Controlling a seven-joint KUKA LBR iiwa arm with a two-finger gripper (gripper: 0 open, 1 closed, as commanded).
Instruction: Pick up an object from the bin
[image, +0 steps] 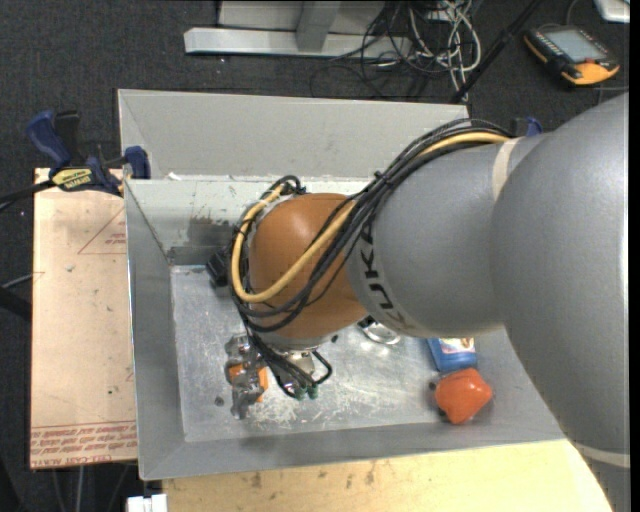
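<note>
End effector (243, 385) sits low in the bin (150, 300), open or closed unclear; arm (450, 250) lettered KUKA.

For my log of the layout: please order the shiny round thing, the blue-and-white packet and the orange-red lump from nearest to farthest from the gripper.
The gripper is at front left.
1. Shiny round thing, middle.
2. Blue-and-white packet, right.
3. Orange-red lump, front right; nearly tied with the packet.

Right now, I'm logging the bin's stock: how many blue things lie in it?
1: a blue packet on the right of the bin, beside the orange-red lump. The arm covers much of the floor, so more may be hidden.
</note>
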